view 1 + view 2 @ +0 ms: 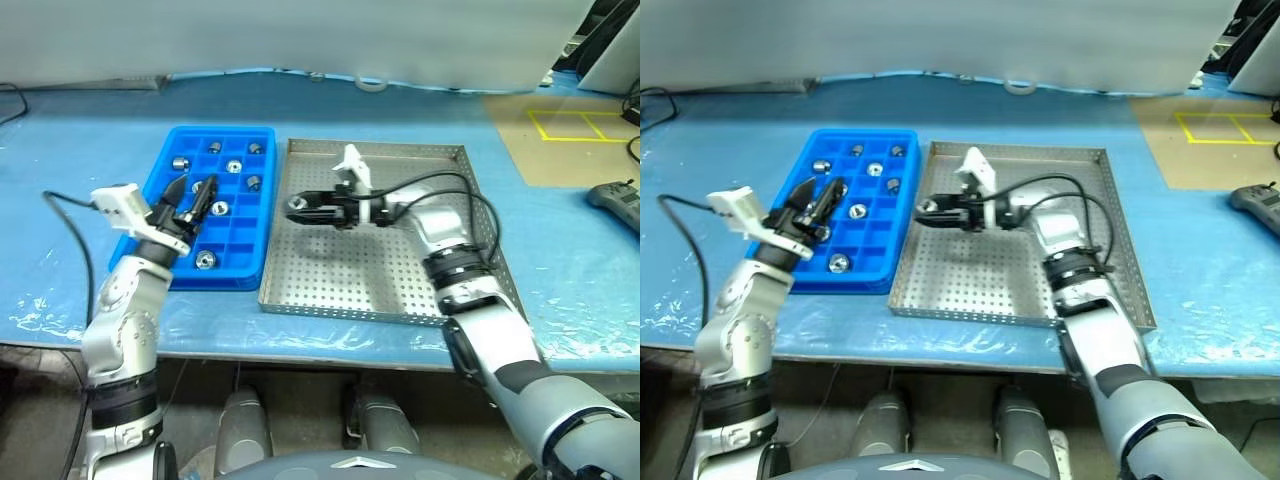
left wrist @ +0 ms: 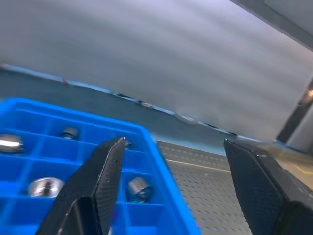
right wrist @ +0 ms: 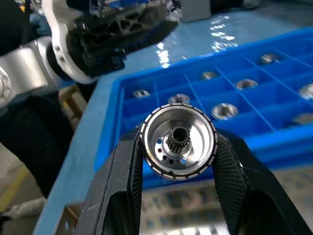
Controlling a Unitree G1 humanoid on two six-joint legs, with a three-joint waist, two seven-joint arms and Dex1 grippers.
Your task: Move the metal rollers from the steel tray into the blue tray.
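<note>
The right claw [image 3: 178,196] is clamping one of the metal rollers [image 3: 178,142] between its two black fingers, the roller's hollow end facing back along the claw. In the head views this claw [image 1: 293,210] is hanging level above the steel tray [image 1: 470,190], near the tray's left rim, pointing left toward the blue tray [image 1: 160,170]. That is the relation the next move turns on: the blue tray is lying directly ahead of the claw's tips, just across the two touching rims, so the carry looks like a short push leftward followed by a drop into a free compartment. The steel tray's perforated floor is showing no other rollers.

The left claw [image 1: 190,198] is standing open and empty over the blue tray's near half, its fingers [image 2: 105,171] spread wide. Several rollers [image 1: 233,166] are already sitting in separate compartments of the blue tray. The right arm is the one placed to finish this; the left is hovering close enough to crowd the drop. Both trays are resting on the blue-covered bench [image 1: 560,240].
</note>
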